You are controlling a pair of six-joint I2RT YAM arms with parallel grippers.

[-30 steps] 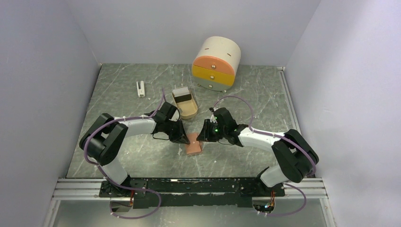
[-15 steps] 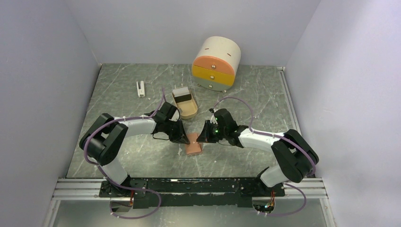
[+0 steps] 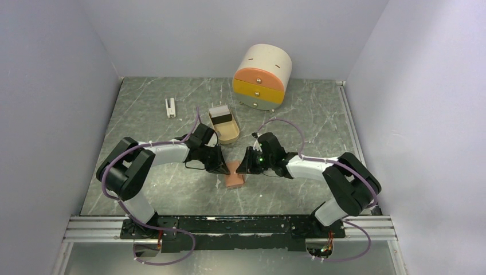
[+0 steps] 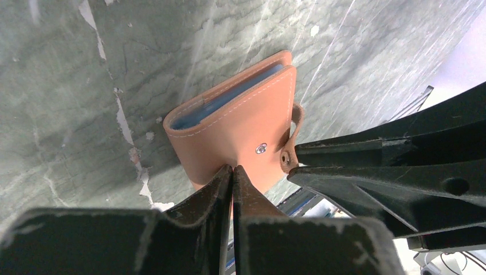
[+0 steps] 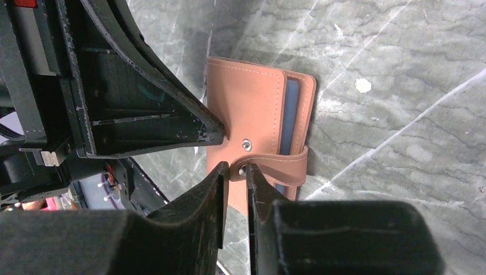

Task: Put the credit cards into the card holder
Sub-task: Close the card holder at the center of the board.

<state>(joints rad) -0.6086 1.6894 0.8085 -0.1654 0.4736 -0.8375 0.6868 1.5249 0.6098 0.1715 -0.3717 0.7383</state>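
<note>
The card holder point(image 3: 234, 173) lies folded shut on the grey-green marbled worktop point(image 3: 160, 192), about midway between the two arms and just in front of the beige oval tray point(image 3: 224, 133). It is a small salmon-pink, leather-like wallet with pale stitching along its edges and rounded corners. A metal snap stud point(image 4: 261, 148) sits on the upper cover. A narrow strap point(image 5: 289, 167) of the same leather wraps round the open edge and ends loose beside the stud, not pressed onto it. Between the covers runs a bluish strip point(image 4: 229, 102); I cannot tell whether it is card edges or pocket lining.

The left gripper point(image 4: 232, 170) comes in low from the left. Its jaws are pressed together with nothing between them, and their tips touch the cover's near edge close to the stud. The right gripper point(image 5: 236, 169) faces it from the other side. Its jaws are closed to a thin slit that pinches the tip of the strap, where the strap's own snap shows between the fingertips. In the overhead view both grippers meet over the middle of the card holder, almost touching each other.

Farther back stand a small white upright block point(image 3: 170, 107) on the left and a round cream drawer cabinet point(image 3: 262, 70) with orange and yellow fronts.
</note>
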